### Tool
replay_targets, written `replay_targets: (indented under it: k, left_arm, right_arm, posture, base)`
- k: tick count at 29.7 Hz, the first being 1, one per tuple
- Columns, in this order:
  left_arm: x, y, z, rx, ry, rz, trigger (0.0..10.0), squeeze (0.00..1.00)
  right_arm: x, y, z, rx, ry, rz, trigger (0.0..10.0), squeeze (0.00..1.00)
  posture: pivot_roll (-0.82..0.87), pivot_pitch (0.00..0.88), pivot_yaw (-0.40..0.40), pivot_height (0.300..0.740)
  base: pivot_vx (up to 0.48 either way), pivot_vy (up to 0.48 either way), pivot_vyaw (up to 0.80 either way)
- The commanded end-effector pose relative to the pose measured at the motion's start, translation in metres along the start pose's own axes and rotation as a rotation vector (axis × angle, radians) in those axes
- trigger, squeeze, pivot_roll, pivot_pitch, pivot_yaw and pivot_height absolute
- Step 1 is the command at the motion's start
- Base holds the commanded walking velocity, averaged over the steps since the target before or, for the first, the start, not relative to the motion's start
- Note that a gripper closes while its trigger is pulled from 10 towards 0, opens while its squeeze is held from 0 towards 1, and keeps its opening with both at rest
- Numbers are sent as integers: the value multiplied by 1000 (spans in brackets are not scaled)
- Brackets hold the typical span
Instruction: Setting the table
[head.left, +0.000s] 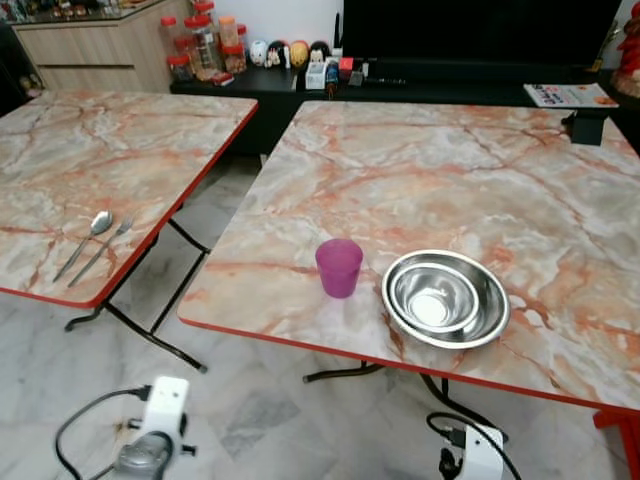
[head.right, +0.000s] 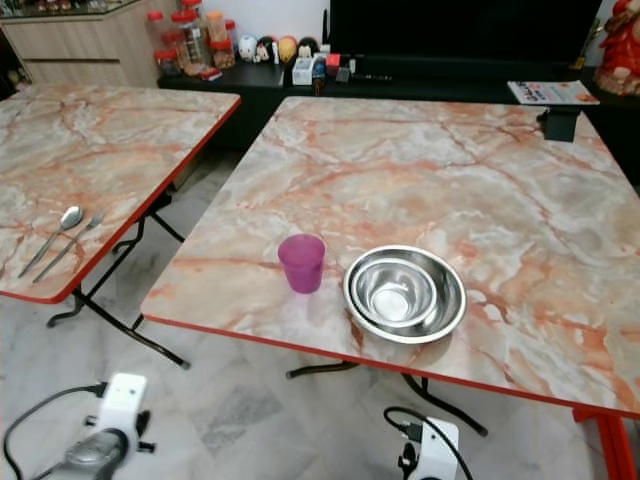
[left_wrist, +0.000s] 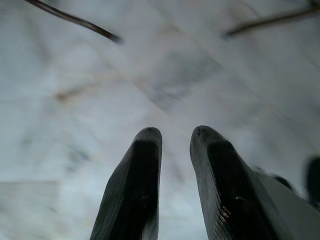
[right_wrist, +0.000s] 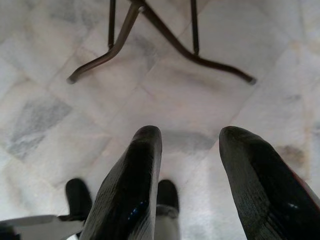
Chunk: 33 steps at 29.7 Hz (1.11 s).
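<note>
A purple plastic cup (head.left: 339, 267) stands upright near the front edge of the right marble table (head.left: 430, 170). Just to its right sits a steel bowl (head.left: 445, 297), which looks like two nested bowls. On the left marble table (head.left: 90, 150), a spoon (head.left: 88, 240) and a fork (head.left: 105, 248) lie side by side near the front edge. Both arms hang low, below the tables. My left gripper (left_wrist: 175, 132) points at the floor, with a narrow gap between its fingers and nothing in it. My right gripper (right_wrist: 190, 132) is open over the floor tiles and holds nothing.
An aisle of marble floor (head.left: 215, 230) with black folding table legs (head.left: 150, 335) separates the two tables. A small black box (head.left: 587, 125) sits at the right table's far corner. Behind are a dark console with jars (head.left: 205, 45) and figurines, and a wooden cabinet (head.left: 90, 45).
</note>
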<state>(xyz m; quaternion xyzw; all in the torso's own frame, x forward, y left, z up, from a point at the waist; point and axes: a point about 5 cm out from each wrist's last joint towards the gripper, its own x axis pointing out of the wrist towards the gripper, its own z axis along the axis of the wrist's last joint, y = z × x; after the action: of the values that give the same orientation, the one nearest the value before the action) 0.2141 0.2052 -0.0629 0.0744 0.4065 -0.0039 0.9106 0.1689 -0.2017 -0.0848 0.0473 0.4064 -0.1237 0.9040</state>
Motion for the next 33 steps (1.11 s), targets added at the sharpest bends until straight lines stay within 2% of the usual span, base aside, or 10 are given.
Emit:
replay_targets:
  k: [1,3,9,13,17,24,27,33]
  left_arm:
    - [-2,-2,-11,17,47,-3,10000,0]
    - [-2,-14,-17,-2,78,-26,10000,0]
    - [-1,-30,-17,32,85,-69,10000,0]
    - [0,-32,-15,24,80,-66,10000,0]
    - [0,-34,-14,50,82,-79,10000,0]
    - [-1,-33,-17,42,97,-71,10000,0]
    - [-1,-32,-17,44,96,-69,10000,0]
    - [-1,-32,-16,53,95,-72,10000,0]
  right_arm:
    - [1,2,3,-18,-2,14,10000,0]
    - [2,-1,5,-29,-5,15,10000,0]
    - [2,-6,8,-32,-10,6,10000,0]
    - [3,-3,10,-27,-12,8,10000,0]
    - [3,2,9,-22,-4,18,10000,0]
    - [2,1,3,6,12,0,10000,0]
    - [1,0,-1,32,38,-2,10000,0]
    - [0,-1,-1,23,26,-16,10000,0]
  posture:
    - [-11,0,17,740]
    - [-26,0,1,740]
    - [-28,0,-8,740]
    - [-27,0,-1,740]
    - [-31,0,8,740]
    - [-32,0,19,740]
    - [-35,0,26,740]
    - [-38,0,32,740]
  base:
    - [0,0,0]
    - [0,0,0]
    - [0,0,0]
    - [0,0,0]
    - [0,0,0]
    - [0,0,0]
    - [0,259,0]
    - [0,294,-128]
